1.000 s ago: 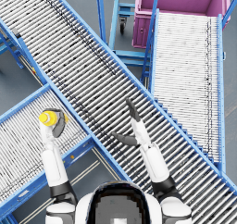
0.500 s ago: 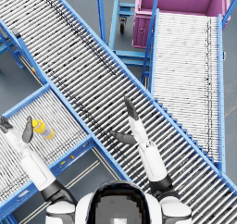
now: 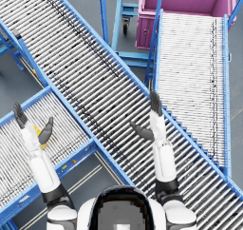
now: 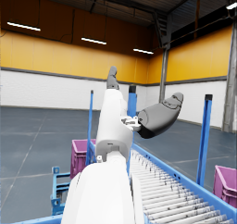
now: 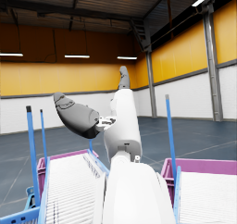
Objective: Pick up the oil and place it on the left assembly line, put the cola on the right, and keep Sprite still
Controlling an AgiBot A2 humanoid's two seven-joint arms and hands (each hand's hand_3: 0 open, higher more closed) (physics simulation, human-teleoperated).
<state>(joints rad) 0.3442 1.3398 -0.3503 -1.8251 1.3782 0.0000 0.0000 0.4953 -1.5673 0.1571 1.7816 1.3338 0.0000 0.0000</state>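
Hovering with left hand (image 3: pixel 31 129) spread and empty above the oil (image 3: pixel 37 129), a yellow scrap mostly hidden beneath, lying on the left assembly line (image 3: pixel 71 129) between its blue edges. Risks clipping it and rolling it along the rollers. Holds right hand (image 3: pixel 151 122) spread, empty.

The oil (image 3: pixel 38 131) lies on the left line (image 3: pixel 71 129) just beside the fingers (image 3: pixel 19 116) of the left hand (image 3: pixel 29 133), the middle line (image 3: pixel 95 81) runs beneath the fingers (image 3: pixel 155 102) of the right hand (image 3: pixel 154 122), and beyond those to the right lies the right line (image 3: pixel 190 81), with a bin (image 3: pixel 144 34) at its far end.
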